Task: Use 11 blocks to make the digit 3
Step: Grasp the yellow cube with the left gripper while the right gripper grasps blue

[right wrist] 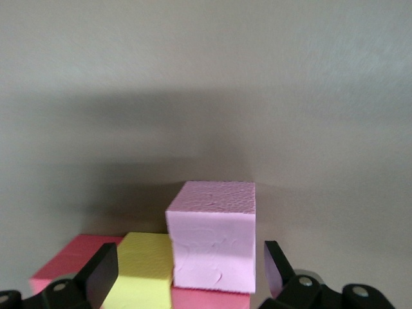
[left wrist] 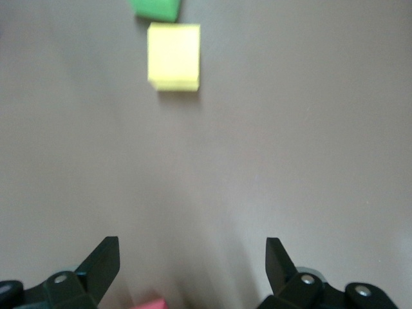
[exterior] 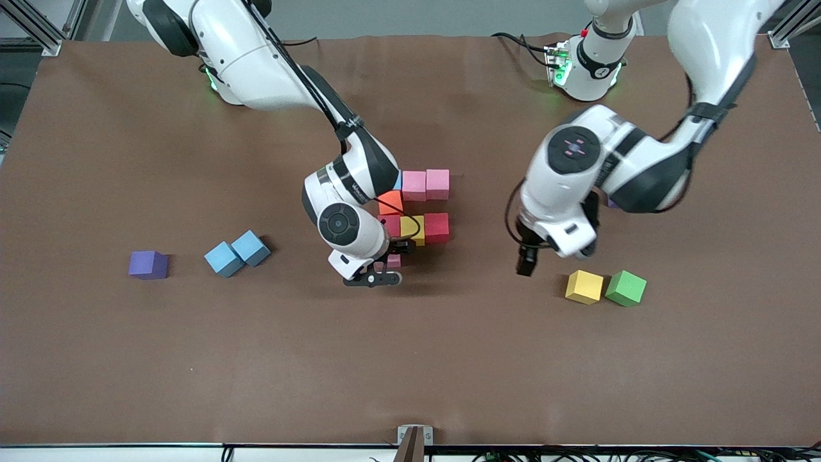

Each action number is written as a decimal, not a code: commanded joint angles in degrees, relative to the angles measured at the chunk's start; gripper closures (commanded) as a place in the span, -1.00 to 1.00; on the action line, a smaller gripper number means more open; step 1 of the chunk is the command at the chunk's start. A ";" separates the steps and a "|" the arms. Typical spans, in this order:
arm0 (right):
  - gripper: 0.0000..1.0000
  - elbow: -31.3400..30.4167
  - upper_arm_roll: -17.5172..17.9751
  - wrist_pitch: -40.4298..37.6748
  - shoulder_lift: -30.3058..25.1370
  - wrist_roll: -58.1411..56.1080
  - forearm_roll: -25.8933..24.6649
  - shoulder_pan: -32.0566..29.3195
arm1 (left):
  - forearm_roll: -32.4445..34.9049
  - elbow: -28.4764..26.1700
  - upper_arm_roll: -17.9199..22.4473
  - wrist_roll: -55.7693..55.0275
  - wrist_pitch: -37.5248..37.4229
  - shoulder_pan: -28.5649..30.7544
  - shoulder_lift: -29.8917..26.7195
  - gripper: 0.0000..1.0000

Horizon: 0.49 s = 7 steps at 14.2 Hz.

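Observation:
Mid-table, several blocks touch in a cluster: two pink (exterior: 425, 184), an orange (exterior: 390, 203), a red (exterior: 390, 224), a yellow (exterior: 412, 229) and another red (exterior: 436, 227). A third pink block (exterior: 393, 261) sits at the cluster's near end, against the red one. My right gripper (exterior: 388, 264) is low over it, open, and the pink block (right wrist: 212, 235) stands free between the fingers (right wrist: 103, 273). My left gripper (exterior: 527, 262) hangs open and empty (left wrist: 190, 262) over bare table, short of a yellow block (exterior: 584, 286) and a green block (exterior: 625, 287). Two light blue blocks (exterior: 237, 253) lie toward the right arm's end.
A purple cube (exterior: 148, 264) lies beside the light blue pair, farther toward the right arm's end. A sliver of another purple cube (exterior: 612, 204) shows under the left arm. The brown mat (exterior: 410, 372) stretches bare toward the front camera.

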 commanded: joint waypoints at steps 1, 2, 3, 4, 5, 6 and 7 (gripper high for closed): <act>-1.00 -1.13 -0.75 -4.16 -4.96 0.43 0.46 -1.78 | -0.12 2.59 -0.03 11.02 -2.24 2.17 0.85 -1.00; -1.00 -1.21 -2.41 -5.84 -6.72 0.35 0.11 -3.27 | -0.12 2.95 0.32 15.96 -2.59 2.97 0.85 -1.00; -1.00 -1.73 -3.56 -9.33 -8.30 0.35 0.11 -4.94 | -0.12 3.39 1.72 21.49 -2.60 3.68 0.85 -1.00; -1.00 -1.83 -4.35 -12.94 -9.19 0.52 0.11 -7.31 | -0.21 3.65 3.82 26.42 -2.60 3.86 0.93 -1.00; -1.00 -2.26 -5.14 -16.28 -10.41 0.44 0.11 -10.37 | -0.21 4.18 5.50 31.34 -2.60 3.86 1.63 -1.00; -1.00 -2.96 -5.59 -17.79 -11.21 0.17 -0.06 -13.45 | -0.30 4.18 6.82 35.48 -2.51 3.77 2.77 -1.00; -1.00 -4.80 -5.50 -18.07 -12.52 0.17 -0.67 -15.92 | -0.38 4.18 7.96 35.61 -2.42 3.77 3.22 -1.00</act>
